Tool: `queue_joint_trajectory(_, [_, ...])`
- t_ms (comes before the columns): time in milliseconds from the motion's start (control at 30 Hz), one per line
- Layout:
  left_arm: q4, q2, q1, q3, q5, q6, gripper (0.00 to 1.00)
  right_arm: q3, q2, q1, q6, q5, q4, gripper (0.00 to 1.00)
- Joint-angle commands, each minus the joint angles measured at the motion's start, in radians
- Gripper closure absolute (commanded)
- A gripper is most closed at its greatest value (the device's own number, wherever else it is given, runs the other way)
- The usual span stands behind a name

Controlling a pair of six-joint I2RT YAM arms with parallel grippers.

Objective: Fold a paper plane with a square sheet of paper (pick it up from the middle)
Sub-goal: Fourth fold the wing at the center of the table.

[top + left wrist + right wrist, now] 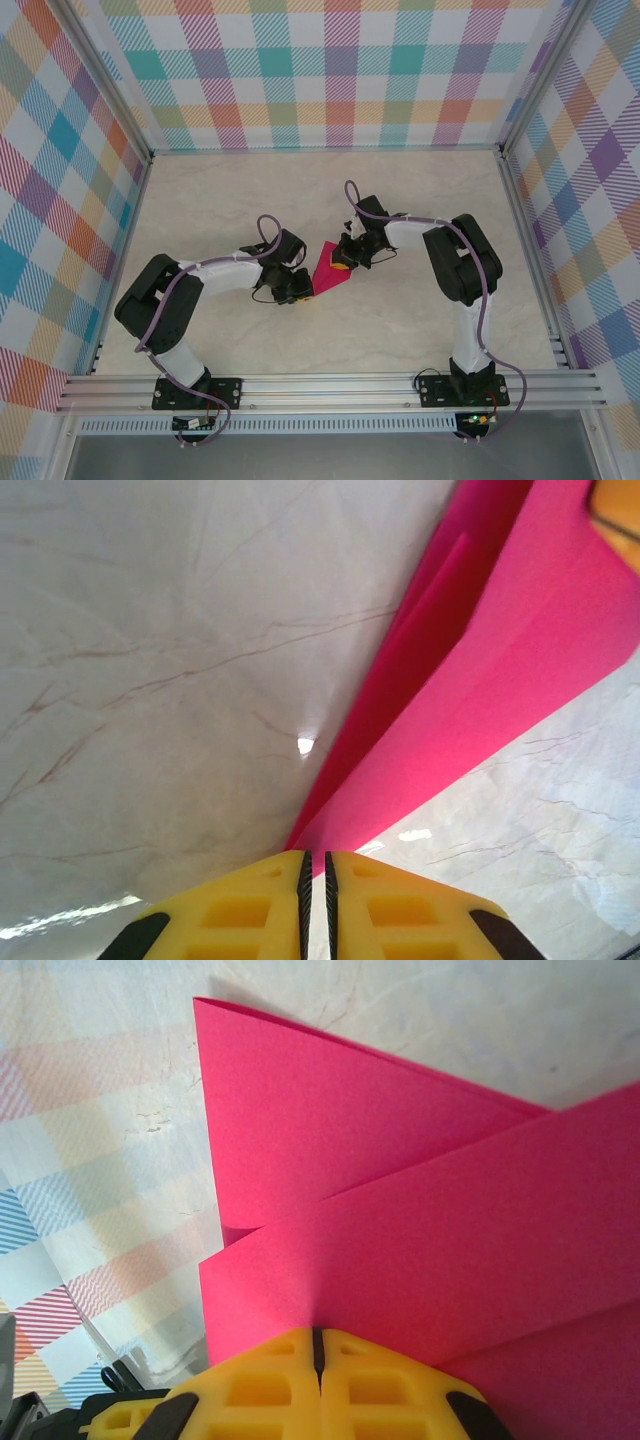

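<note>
The left gripper (pixel 300 285) sits just left of the pink paper (pixel 326 268), touching its left edge. In the left wrist view, its yellow fingers (pixel 250 910) are pressed almost together, with only a thin slit between them. The paper's folded end narrows down into that slit, but they are not yet clenched on it. From there the paper rises away to the upper right as a long, creased band with at least two layers, resting on the marbled table (pixel 150 680).

The paper is partly folded and lies between the two grippers on the middle of the table.

The right gripper (pixel 343 265) is just right of the paper, at its upper right side. In the right wrist view, its yellow fingers (pixel 260 1390) are fully closed, seam to seam, and their tips are down on the folded paper. Beyond the tips two overlapping flaps spread out. One runs up to a sharp corner at the upper left, and the other crosses it as a slanted band toward the right.
</note>
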Motion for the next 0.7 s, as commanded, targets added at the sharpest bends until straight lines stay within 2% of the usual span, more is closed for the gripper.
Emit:
queue_joint_trajectory(0, [-0.066, 0.014, -0.007, -0.014, -0.010, -0.010, 0.85, -0.032, 0.098, 0.002, 0.004, 0.146, -0.088, 0.97])
queue_joint_trajectory(233, [-0.121, 0.032, -0.008, -0.018, -0.069, 0.008, 0.85, -0.029, 0.104, 0.002, 0.004, 0.146, -0.091, 0.97])
queue_joint_trajectory(433, [-0.126, 0.024, -0.008, -0.047, -0.054, 0.008, 0.85, -0.028, 0.109, 0.002, 0.004, 0.146, -0.092, 0.97])
queue_joint_trajectory(567, [-0.103, -0.034, -0.009, -0.025, -0.013, 0.002, 0.85, -0.029, 0.110, 0.002, 0.005, 0.145, -0.092, 0.97])
queue_joint_trajectory(667, [-0.079, -0.069, -0.009, 0.010, -0.023, 0.000, 0.85, -0.029, 0.110, 0.002, 0.004, 0.141, -0.090, 0.97])
